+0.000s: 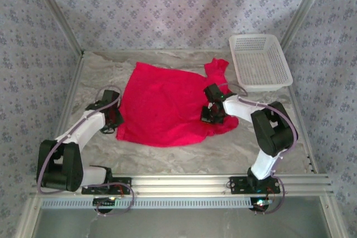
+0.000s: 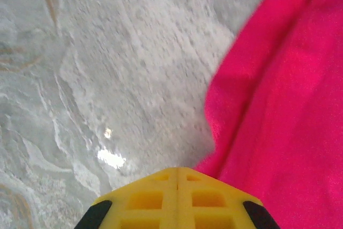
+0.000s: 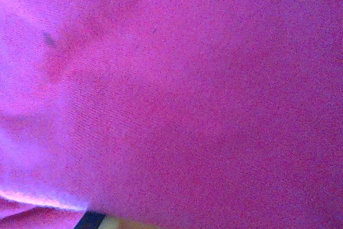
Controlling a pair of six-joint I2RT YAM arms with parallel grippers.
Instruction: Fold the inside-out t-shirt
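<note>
Your left pincer (image 2: 178, 172) is closed: in the left wrist view its two yellow fingers meet tip to tip. The tips stand just at the hem of the bright red short-sleeved cloth t-shirt (image 1: 164, 104), at about 8 o'clock of the garment. You cannot tell if any cloth is pinched between them.

Your right pincer (image 1: 212, 114) is closed too. It sits on the shirt at about 4 o'clock of it, and red cloth lies very close before the right wrist camera, so you cannot tell if it grips the cloth.

The left arm reaches forward low, with its elbow near the base. The right arm is bent at a high elbow and turns inward toward 10 o'clock.

The shirt lies spread on the middle of the grey-white marbled table (image 1: 184, 154). A white mesh plastic basket (image 1: 259, 59) stands at 2 o'clock from it, close to one sleeve.
</note>
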